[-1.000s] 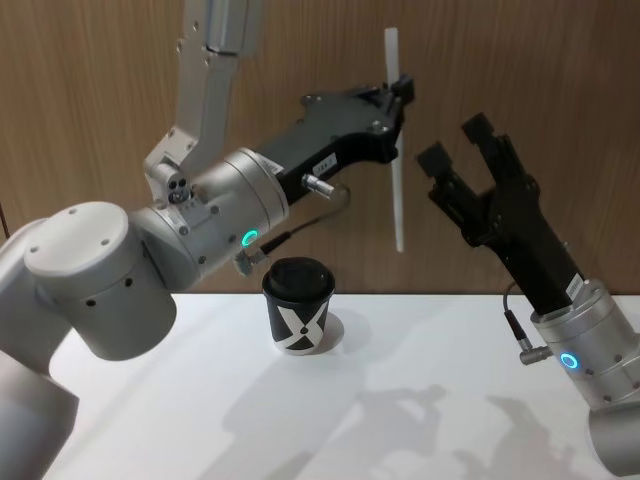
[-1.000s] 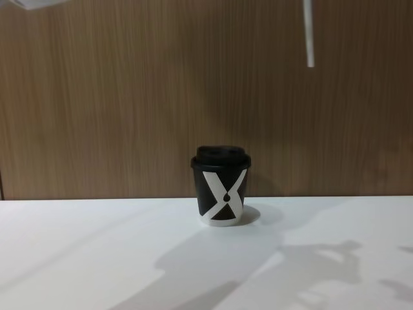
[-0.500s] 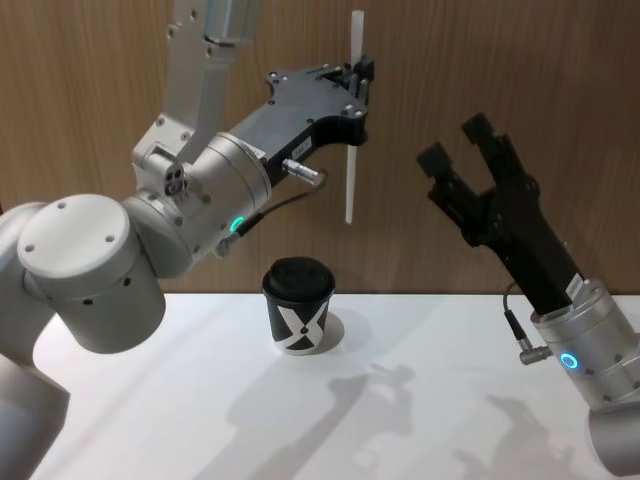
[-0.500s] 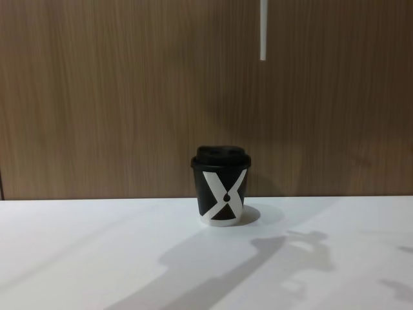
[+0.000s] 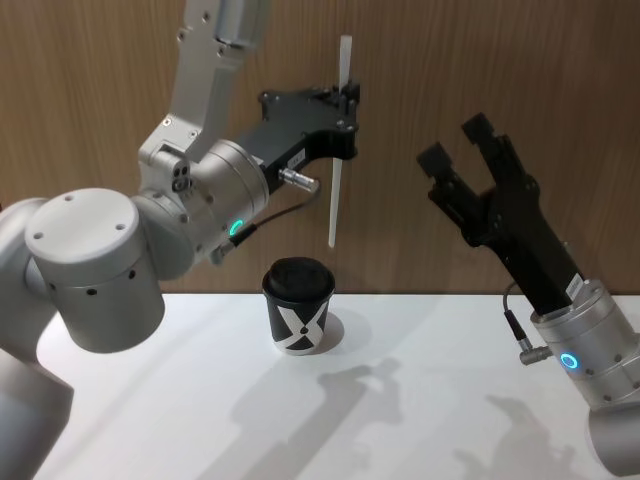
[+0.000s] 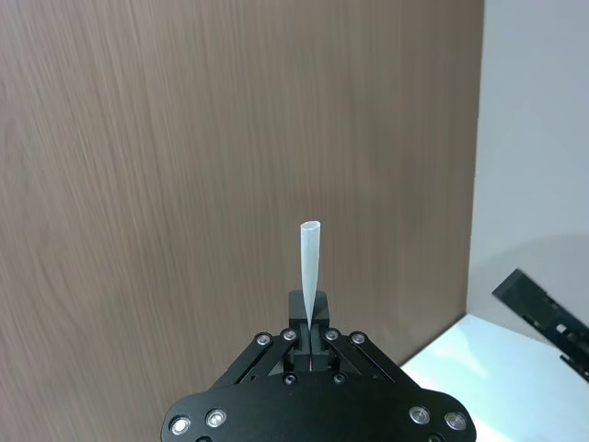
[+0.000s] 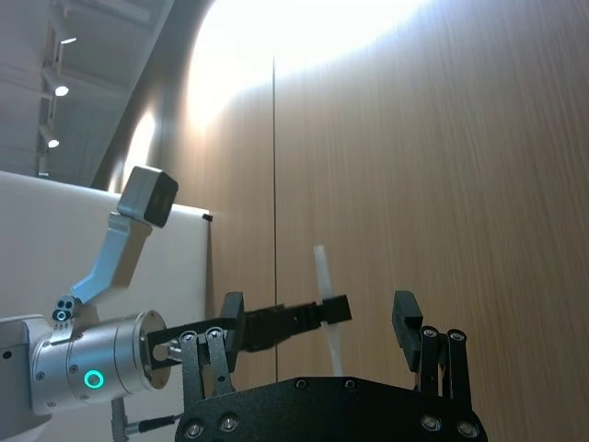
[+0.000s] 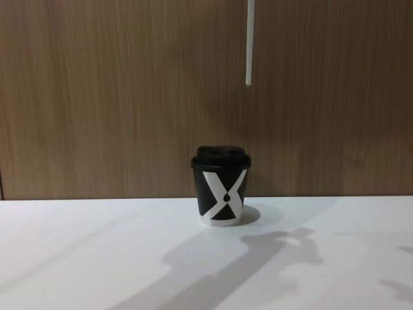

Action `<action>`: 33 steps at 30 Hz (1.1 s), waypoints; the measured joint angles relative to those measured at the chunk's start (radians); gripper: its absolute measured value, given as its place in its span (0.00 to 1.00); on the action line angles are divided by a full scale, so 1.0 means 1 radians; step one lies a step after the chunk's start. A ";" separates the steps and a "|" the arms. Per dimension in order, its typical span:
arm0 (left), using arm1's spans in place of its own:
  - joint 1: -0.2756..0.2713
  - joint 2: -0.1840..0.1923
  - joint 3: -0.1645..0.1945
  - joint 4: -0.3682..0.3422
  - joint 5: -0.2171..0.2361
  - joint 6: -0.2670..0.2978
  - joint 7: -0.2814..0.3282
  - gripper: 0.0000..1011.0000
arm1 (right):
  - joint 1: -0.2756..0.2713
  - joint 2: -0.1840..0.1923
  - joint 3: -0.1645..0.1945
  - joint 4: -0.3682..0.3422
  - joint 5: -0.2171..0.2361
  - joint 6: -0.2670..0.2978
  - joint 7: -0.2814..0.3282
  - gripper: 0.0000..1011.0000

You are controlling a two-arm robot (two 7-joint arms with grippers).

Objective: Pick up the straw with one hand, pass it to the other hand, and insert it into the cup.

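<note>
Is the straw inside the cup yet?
No, it is out. The straw hangs almost upright in the left gripper, its bottom end in the air above the cup. The right gripper is open nearby.

Left black long-jawed gripper [image 5: 349, 100], silver-grey cylindrical wrist [image 5: 222, 192]: raised, jaws pinched on thin white straw [image 5: 336, 200]. Right black long-jawed gripper [image 5: 457, 145]: raised, tilted up-left, jaws spread wide.

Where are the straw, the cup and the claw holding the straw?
straw [image 5: 336, 200], head view, on its lower stretch below the claw.
cup [image 8: 221, 197], chest view, on the X mark on its side.
left claw [image 5: 350, 100], head view, between its fingertips, shut on the straw.
</note>
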 joint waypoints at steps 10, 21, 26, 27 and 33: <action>0.004 -0.024 0.000 0.049 -0.005 0.014 -0.001 0.00 | 0.000 0.000 0.000 0.000 0.000 0.000 0.000 0.99; 0.007 -0.045 0.010 0.110 0.030 -0.035 0.002 0.00 | 0.000 0.000 0.000 0.000 0.000 0.000 0.000 0.99; 0.010 -0.050 0.011 0.138 0.053 -0.066 0.011 0.00 | 0.000 0.000 0.000 0.000 0.000 0.000 0.000 0.99; 0.011 -0.051 0.011 0.141 0.055 -0.070 0.012 0.00 | 0.000 0.000 0.000 0.000 0.000 0.000 0.000 0.99; 0.012 -0.054 0.008 0.172 0.074 -0.100 0.017 0.00 | 0.000 0.000 0.000 0.000 0.000 0.000 0.000 0.99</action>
